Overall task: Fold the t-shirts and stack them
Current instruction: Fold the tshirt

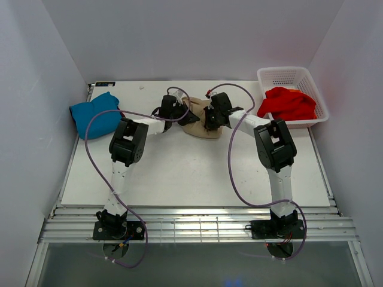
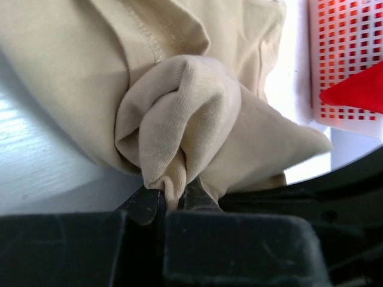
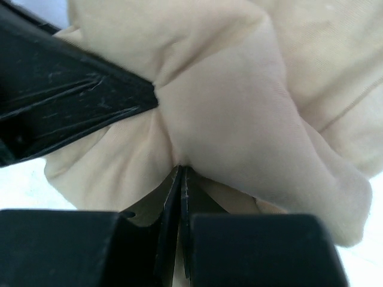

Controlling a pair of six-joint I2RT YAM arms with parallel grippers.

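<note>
A tan-beige t-shirt (image 1: 200, 130) lies crumpled at the back middle of the table, between both grippers. My left gripper (image 1: 187, 117) comes at it from the left, and in the left wrist view it (image 2: 172, 194) is shut on a bunched fold of the tan cloth (image 2: 179, 95). My right gripper (image 1: 207, 119) comes from the right; its jaws (image 3: 181, 170) are pressed together on a pinch of the same shirt (image 3: 239, 107). A teal-blue t-shirt (image 1: 96, 113) lies folded at the back left. A bright red t-shirt (image 1: 287, 103) is heaped in the basket.
The white lattice basket (image 1: 293, 76) stands at the back right corner; it shows in the left wrist view as well (image 2: 341, 60), with red cloth (image 2: 359, 89) in it. The left gripper's black body (image 3: 72, 107) crosses the upper left of the right wrist view. White walls enclose the table.
</note>
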